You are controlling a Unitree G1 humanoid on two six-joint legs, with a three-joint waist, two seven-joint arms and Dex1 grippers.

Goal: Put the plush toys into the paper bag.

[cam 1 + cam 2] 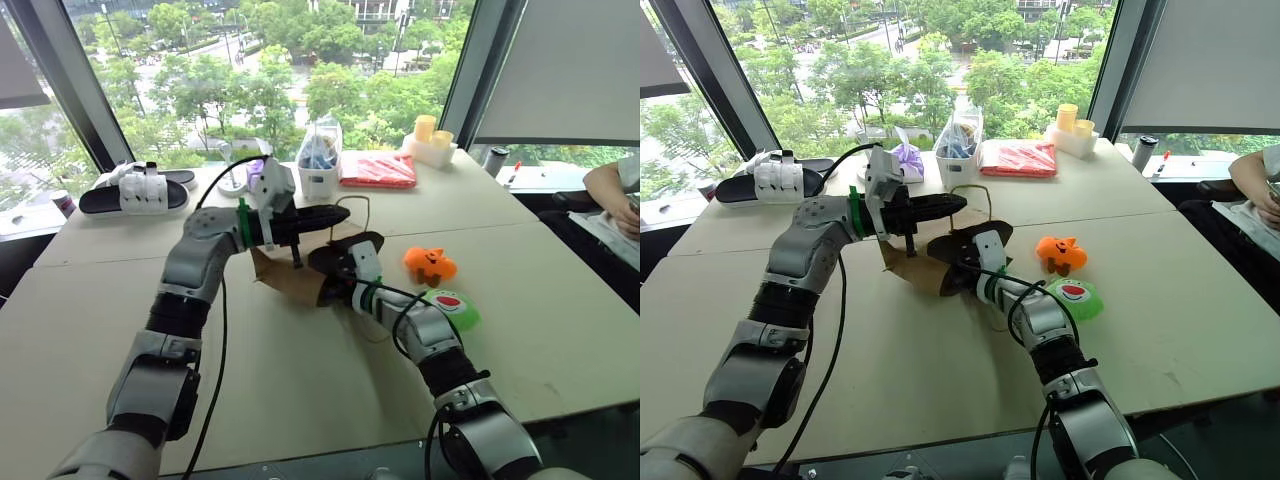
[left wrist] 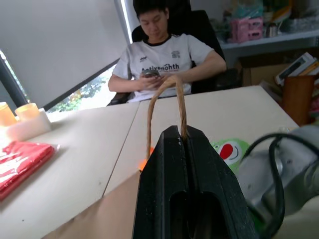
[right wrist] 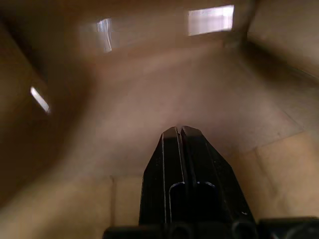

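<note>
Leftmost, a black-and-white sandal (image 1: 135,190) lies at the far edge of the table (image 1: 300,400), by the window. Next comes the left gripper (image 2: 182,134), held above the table and pointing across toward the robot's right; its fingers are pressed together on a tan loop handle (image 2: 164,94) of the paper bag (image 1: 290,278), and the loop rises from between the fingertips. The bag itself lies low on the table under that gripper, brown and crumpled, its mouth facing the right arm. Behind it at the far side stand a purple pouch (image 1: 908,157), a clear bag with blue contents (image 1: 320,155) and then a flat red packet (image 1: 378,168).

Just right of the bag, the right gripper (image 3: 178,130) reaches into the bag's mouth. Its fingers are closed against each other with nothing between them, and brown paper walls surround them on all sides in the right wrist view.

Further right, the orange toy (image 1: 430,265) sits on the table outside the bag, a little beyond the right forearm. The green toy (image 1: 452,305), with its white patch and red mark, lies just beside that forearm, nearer the robot than the orange one. Both toys are apart from either gripper.

At the far right corner stand two yellow cups (image 1: 432,132) on a white holder, and a seated person (image 2: 167,55) in a white shirt leans at the table's right edge.
</note>
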